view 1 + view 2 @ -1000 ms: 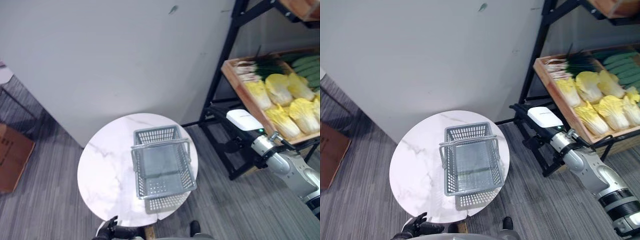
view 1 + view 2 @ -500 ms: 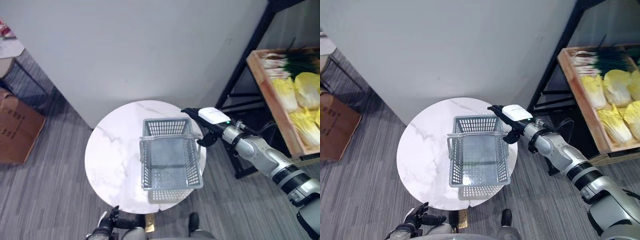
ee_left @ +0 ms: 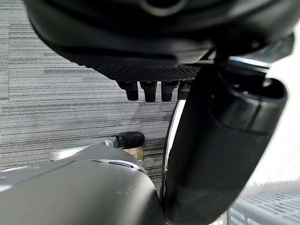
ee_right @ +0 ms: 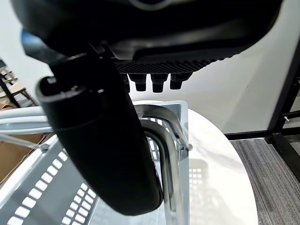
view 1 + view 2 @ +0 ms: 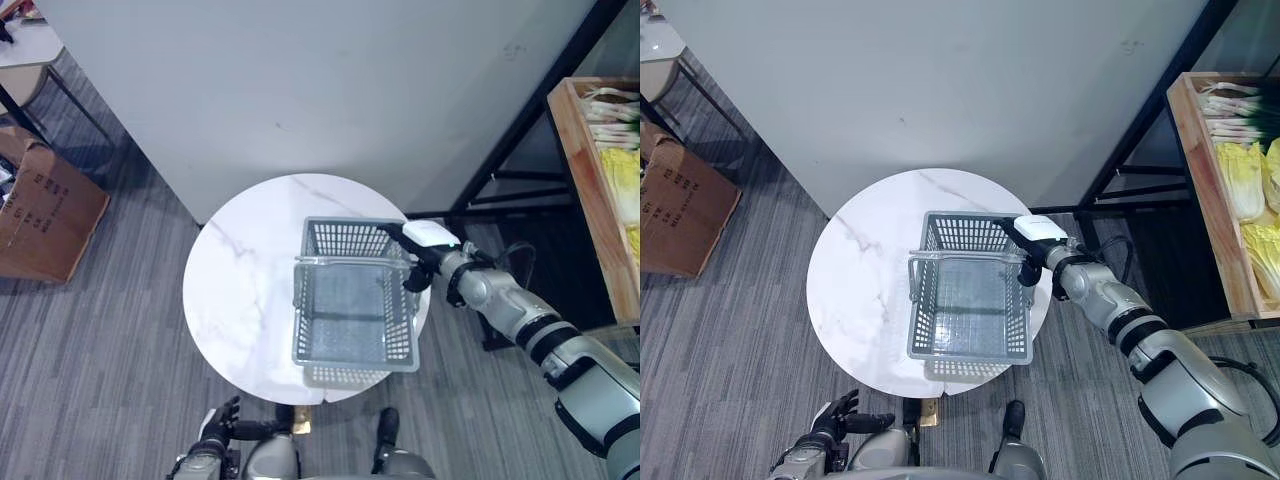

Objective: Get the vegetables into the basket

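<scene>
Hovering at the basket (image 5: 968, 315) rim, right hand (image 5: 1038, 238) fingers look relaxed, empty.

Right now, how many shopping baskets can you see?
1. The grey plastic mesh basket stands on the round white marble table, beside the right hand. It looks empty. Others could be out of view.

Even overhead light, soft shadow beneath basket (image 5: 352, 315) (faint), wrist views blurred close-up
</scene>
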Available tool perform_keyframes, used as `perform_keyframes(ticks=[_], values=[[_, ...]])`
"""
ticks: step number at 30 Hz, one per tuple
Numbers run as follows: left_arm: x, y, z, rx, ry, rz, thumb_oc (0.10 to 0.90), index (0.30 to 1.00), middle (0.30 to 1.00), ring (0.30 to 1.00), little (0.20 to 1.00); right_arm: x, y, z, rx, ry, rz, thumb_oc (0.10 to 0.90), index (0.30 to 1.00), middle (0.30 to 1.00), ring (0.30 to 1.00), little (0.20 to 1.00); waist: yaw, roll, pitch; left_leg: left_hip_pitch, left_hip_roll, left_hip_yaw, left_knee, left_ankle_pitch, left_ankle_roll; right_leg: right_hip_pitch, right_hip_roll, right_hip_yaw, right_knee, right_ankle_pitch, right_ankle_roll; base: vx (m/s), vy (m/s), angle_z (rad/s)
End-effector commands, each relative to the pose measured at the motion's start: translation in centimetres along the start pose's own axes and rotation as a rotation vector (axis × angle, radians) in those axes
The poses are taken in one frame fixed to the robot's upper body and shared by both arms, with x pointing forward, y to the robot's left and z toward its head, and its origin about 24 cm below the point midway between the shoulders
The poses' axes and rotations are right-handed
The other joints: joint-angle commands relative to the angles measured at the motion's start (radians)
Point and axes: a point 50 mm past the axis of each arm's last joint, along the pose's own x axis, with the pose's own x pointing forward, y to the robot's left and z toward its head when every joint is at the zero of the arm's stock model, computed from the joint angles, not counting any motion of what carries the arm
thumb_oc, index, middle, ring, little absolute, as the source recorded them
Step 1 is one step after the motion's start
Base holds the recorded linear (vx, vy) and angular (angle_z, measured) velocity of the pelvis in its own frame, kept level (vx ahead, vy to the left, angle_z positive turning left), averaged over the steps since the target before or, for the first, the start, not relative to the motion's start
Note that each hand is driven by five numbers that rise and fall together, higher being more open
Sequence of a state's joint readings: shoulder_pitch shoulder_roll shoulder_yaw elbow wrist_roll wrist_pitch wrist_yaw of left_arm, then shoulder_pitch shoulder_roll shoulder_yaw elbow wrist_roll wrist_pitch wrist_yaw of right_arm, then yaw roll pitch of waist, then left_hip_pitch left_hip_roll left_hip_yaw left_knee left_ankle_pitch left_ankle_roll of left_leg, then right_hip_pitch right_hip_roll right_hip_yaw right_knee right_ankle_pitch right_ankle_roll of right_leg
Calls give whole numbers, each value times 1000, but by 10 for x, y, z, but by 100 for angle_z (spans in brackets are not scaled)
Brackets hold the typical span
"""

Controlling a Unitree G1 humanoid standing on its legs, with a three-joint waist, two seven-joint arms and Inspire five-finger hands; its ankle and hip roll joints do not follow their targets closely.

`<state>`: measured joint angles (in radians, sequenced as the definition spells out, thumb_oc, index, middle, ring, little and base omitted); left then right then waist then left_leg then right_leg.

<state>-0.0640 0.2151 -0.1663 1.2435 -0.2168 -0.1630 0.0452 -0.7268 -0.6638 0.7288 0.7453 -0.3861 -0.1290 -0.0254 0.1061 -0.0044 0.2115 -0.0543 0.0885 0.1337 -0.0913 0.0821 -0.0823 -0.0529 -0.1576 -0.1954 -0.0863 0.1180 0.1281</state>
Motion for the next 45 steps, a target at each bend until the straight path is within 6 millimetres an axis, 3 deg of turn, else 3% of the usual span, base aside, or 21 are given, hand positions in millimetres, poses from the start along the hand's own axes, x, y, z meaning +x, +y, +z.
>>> perform_keyframes(ticks=[1, 6, 9, 12, 19, 26, 32, 35, 37, 45], values=[[-5, 21, -19, 109, 73, 57, 900, 1000, 1000, 1000, 1000, 15, -69, 29, -28, -98, -231, 400, 300, 300, 300, 300, 19, -38, -7, 7, 6, -8, 4, 5, -30, -11, -40, 19, 11, 57, 37, 8, 8, 4], [-6, 19, -23, 124, 84, 51, 900, 1000, 1000, 1000, 1000, 13, -65, 36, -24, -140, -224, 400, 300, 300, 300, 300, 14, -36, -12, 16, 5, -8, 4, -1, -30, -3, -42, 20, 10, 54, 37, 4, 4, 2], [-6, 19, -23, 130, 89, 52, 900, 1000, 1000, 1000, 1000, 8, -67, 51, -30, -220, -245, 400, 300, 300, 300, 300, 5, -38, -20, 32, 5, -1, 4, -9, -29, 6, -44, 23, 10, 51, 38, 39, 21, -1], [-7, 18, -27, 133, 104, 51, 900, 1000, 1000, 1000, 1000, -5, -71, 74, -43, -351, -271, 400, 300, 300, 300, 300, -9, -43, -39, 61, 5, 14, 4, -24, -27, 24, -44, 34, 8, 46, 39, 53, 18, -10], [-8, 19, -32, 154, 123, 45, 900, 1000, 1000, 1000, 1000, -24, -71, 92, -46, -477, -262, 400, 300, 300, 300, 300, -21, -47, -69, 102, 6, 30, 4, -40, -26, 54, -42, 41, 4, 37, 40, 37, 3, -7], [-11, 19, -42, 183, 158, 29, 900, 1000, 1000, 1000, 1000, -35, -63, 84, -25, -478, -236, 400, 300, 300, 300, 300, -30, -47, -87, 124, 6, 38, 4, -47, -26, 73, -41, 43, 1, 33, 41, 1, 0, -1], [-14, 20, -50, 184, 183, 38, 900, 1000, 1000, 1000, 1000, -57, -60, 67, 338, -486, -301, 400, 300, 300, 300, 300, -48, -46, -96, 135, 5, 47, 4, -49, -25, 79, -41, 46, 1, 35, 42, -4, 1, -4], [-15, 21, -52, 184, 188, 38, 900, 1000, 1000, 1000, 1000, -60, -60, 63, 375, -481, -314, 400, 300, 300, 300, 300, -48, -46, -99, 136, 4, 47, 4, -50, -25, 80, -41, 47, 1, 35, 42, -1, 1, -8], [-17, 21, -57, 177, 202, 40, 900, 1000, 1000, 1000, 1000, -77, -61, 47, 574, -473, -385, 400, 300, 300, 300, 300, -63, -43, -108, 143, 4, 54, 4, -52, -25, 83, -42, 51, 0, 37, 44, 2, 0, -5], [-19, 20, -61, 166, 213, 36, 900, 1000, 1000, 1000, 1000, -99, -69, 31, 575, -451, -459, 400, 300, 300, 300, 300, -72, -41, -120, 152, 5, 62, 4, -55, -28, 89, -41, 50, 0, 37, 47, 11, -6, -5]])
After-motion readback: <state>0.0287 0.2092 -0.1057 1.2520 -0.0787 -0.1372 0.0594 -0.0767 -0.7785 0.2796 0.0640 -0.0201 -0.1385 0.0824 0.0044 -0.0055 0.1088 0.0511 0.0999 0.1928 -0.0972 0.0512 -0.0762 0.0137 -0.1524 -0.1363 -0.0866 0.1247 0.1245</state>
